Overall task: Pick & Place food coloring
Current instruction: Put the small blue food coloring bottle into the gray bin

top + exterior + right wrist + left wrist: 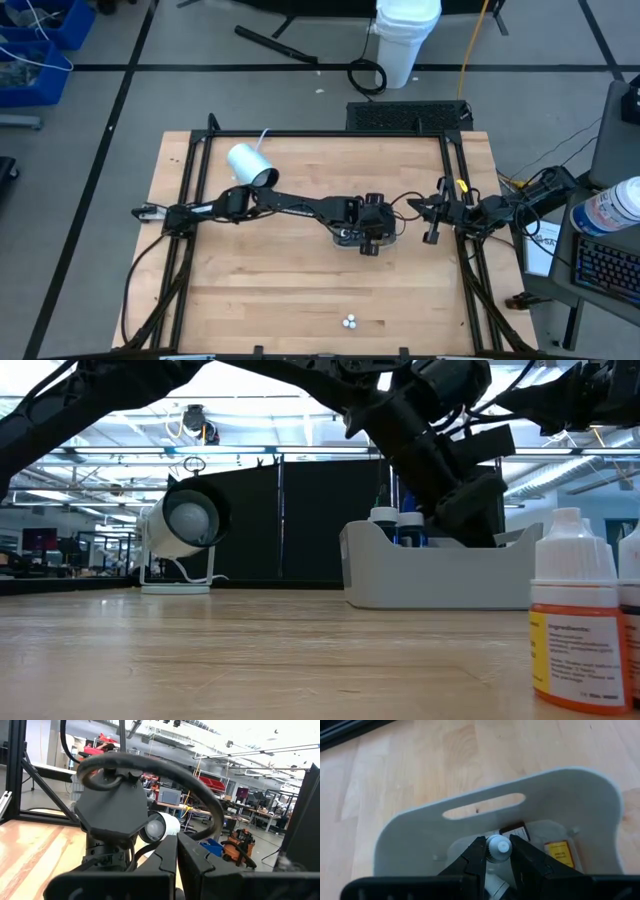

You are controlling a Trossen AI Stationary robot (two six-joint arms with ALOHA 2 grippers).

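**Bottle over the tray, release pending**

While my left pincer (497, 851) hangs inside the grey tray (580, 795) at the centre of the high view, its fingers are clamped on the white cap of one food coloring bottle (498, 846). I judge this the placing step; next I must lower and let go, though the tray floor is partly hidden. Remaining bottles (350, 322) wait at lower centre of the desk (270, 300). My right pincer (431, 237), closed and empty, idles at the desk's right edge.

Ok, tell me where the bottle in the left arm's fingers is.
The white-capped bottle sits pinched between the left gripper fingers, over the grey tray at the table's middle in the high view.
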